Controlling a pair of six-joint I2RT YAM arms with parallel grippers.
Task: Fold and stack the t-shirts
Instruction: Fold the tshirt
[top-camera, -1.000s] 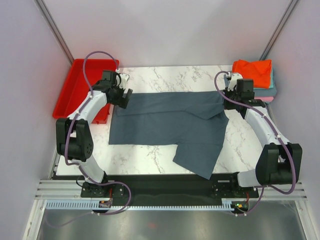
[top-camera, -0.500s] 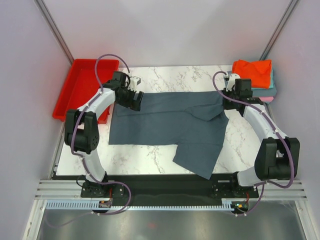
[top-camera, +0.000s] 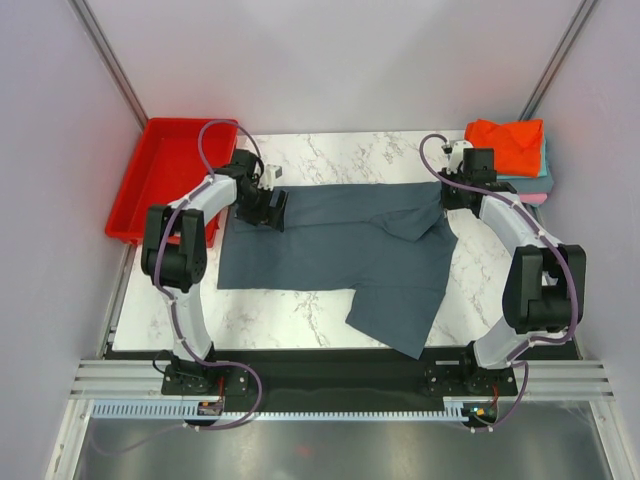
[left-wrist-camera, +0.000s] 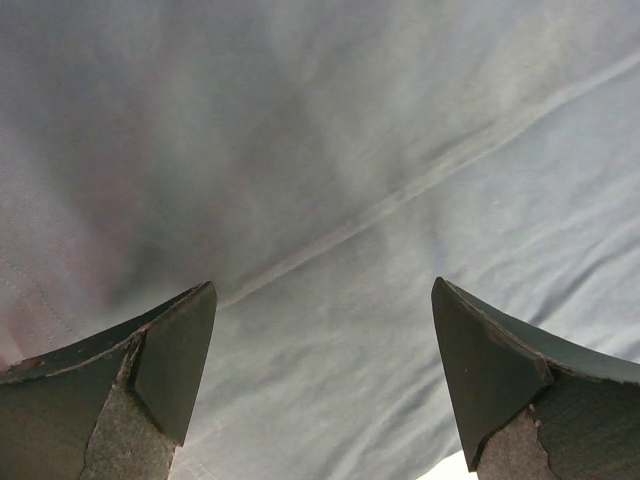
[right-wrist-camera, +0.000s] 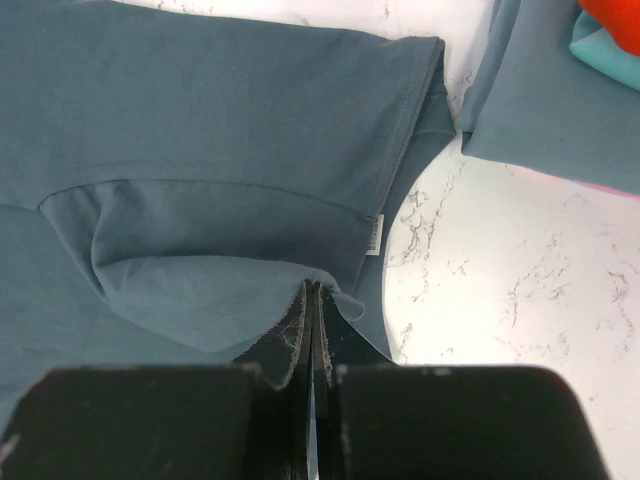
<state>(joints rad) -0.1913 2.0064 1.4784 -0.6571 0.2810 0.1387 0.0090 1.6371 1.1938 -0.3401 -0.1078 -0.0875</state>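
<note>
Up close, the blue shirt (left-wrist-camera: 350, 150) is blurred and runs off every edge. Under the orange shirt (top-camera: 508, 140), the lower shirts (top-camera: 530, 184) show only slivers, and the right wrist view crops them further.

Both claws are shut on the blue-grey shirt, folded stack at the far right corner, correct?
No. The left wrist view shows the left claw open over the blue-grey shirt; only the right claw is shut on it. The stack is there.
</note>
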